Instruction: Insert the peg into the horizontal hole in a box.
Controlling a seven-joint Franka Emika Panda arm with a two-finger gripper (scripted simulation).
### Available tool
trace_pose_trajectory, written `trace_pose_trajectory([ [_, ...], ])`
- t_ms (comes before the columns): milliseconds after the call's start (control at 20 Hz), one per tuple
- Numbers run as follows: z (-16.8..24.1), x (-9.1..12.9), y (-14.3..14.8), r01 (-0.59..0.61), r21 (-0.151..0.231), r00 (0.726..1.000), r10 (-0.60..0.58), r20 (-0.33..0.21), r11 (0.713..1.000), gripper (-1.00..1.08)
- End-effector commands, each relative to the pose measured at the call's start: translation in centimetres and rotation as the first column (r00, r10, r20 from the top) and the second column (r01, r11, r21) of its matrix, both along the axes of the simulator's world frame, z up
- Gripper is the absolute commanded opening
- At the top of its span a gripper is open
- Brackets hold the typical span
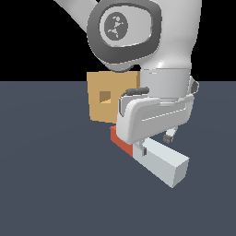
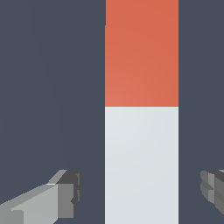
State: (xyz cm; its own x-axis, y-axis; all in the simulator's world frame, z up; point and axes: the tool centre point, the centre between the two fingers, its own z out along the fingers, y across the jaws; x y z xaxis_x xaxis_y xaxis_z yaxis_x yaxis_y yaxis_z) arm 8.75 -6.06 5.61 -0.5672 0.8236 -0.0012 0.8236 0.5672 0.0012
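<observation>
Red-and-pale-grey square-section peg [image 1: 154, 154] lies flat on the dark slate counter [image 1: 50, 184], red third pointing toward approx 10 o'clock in the exterior view, grey end toward approx 4 o'clock. Tan matte cube box [image 1: 103, 99] sits behind it w/ a small dark square hole [image 1: 105, 96] in the middle of its facing side; red end is near the box's lower corner, but contact can't be judged, since the arm covers that spot.

White Panda hand [image 1: 154, 140] hangs low over the peg near the red/grey boundary, w/ the big grey-and-white wrist joint [image 1: 124, 27] above it blocking the box's top corner.

Wrist view: peg [image 2: 141, 109] runs straight through the frame, red part [image 2: 141, 52] at 12 o'clock, grey part at 6. Hand is spread wide: one grey finger [image 2: 65, 194] at approx 8 o'clock, the other at approx 4, each w/ a clear gap of counter between pad and peg side. Peg is straddled, not gripped.
</observation>
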Motion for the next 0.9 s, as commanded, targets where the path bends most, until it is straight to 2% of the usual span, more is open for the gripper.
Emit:
trace_pose_trajectory([
  [0, -1.5, -0.1, 0.0, 0.0, 0.0, 1.0, 0.0, -0.002, 1.0, 1.0],
  [200, -3.1, -0.2, 0.0, 0.001, 0.0, 1.0, -0.001, -0.002, 1.0, 1.0],
  [450, -3.2, 0.0, 0.0, 0.001, 0.0, 1.0, -0.001, -0.002, 1.0, 1.0],
  [500, -3.2, 0.0, 0.0, 0.001, 0.0, 1.0, -0.001, -0.002, 1.0, -1.0],
  [850, -3.2, 0.0, 0.0, 0.001, 0.0, 1.0, -0.001, -0.002, 1.0, -1.0],
])
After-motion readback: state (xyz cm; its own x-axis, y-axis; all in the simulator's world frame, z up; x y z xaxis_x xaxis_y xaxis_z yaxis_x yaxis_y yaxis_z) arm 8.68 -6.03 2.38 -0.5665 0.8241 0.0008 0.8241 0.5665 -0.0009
